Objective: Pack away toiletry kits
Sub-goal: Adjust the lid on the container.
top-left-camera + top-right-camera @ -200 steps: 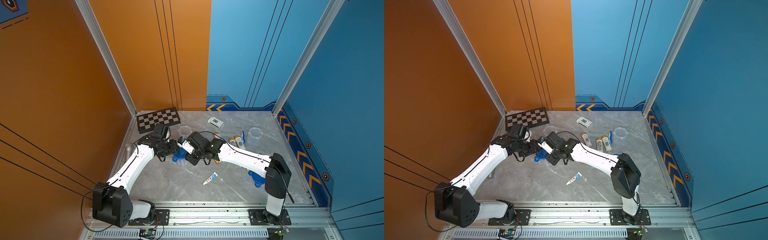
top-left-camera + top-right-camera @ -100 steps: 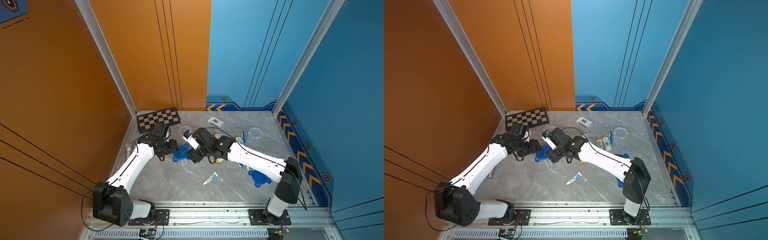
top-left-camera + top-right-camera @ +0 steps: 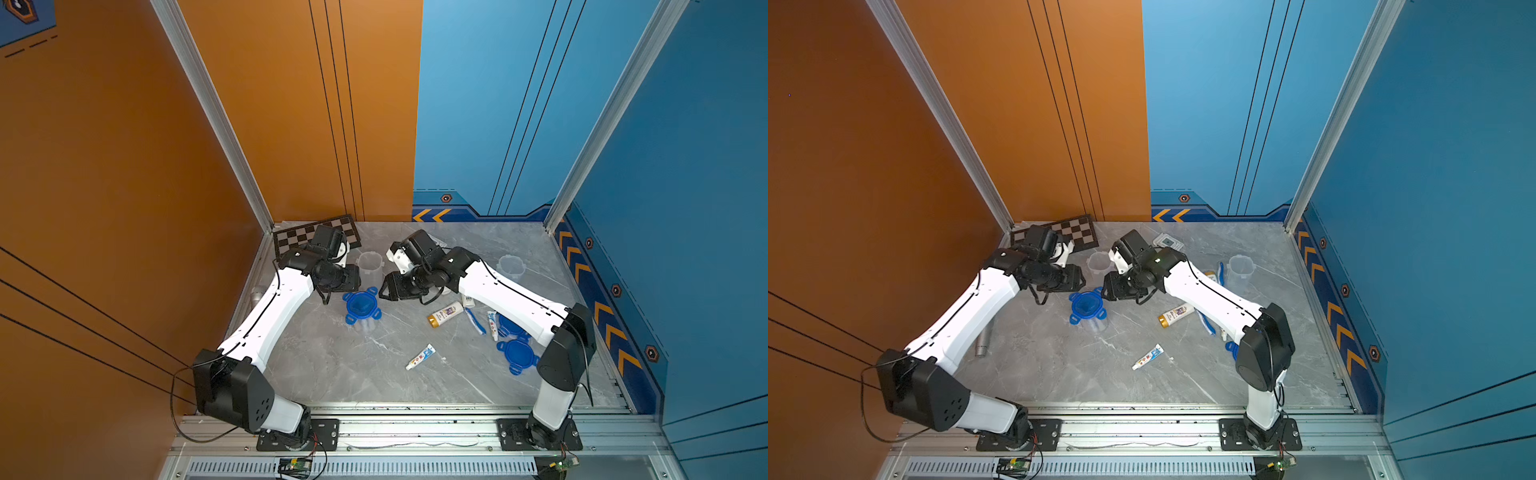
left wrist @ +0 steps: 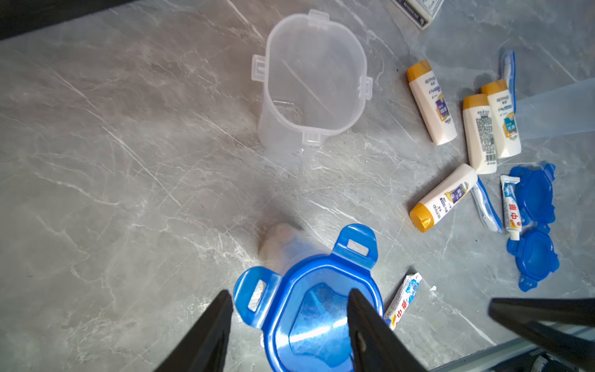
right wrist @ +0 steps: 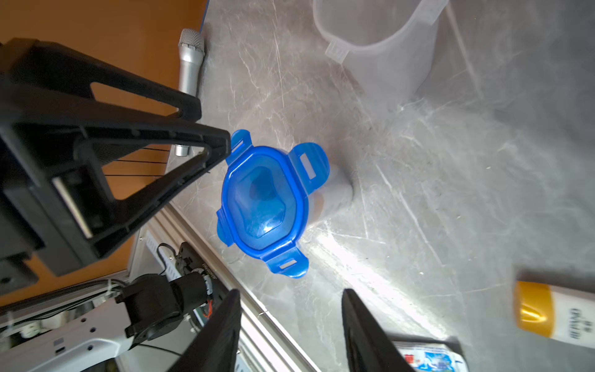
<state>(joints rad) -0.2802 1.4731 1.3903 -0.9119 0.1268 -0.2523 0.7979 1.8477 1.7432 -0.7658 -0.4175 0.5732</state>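
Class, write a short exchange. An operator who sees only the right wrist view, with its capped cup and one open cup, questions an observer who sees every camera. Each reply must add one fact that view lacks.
Operator: Are any spare lids left?
Observer: Two, next to each other, beside a toothpaste tube.
Operator: I see only one gold cap. How many bottles are out?
Observer: Four, all lying flat. Two are side by side, one lies in front of them and one lies off to their left.
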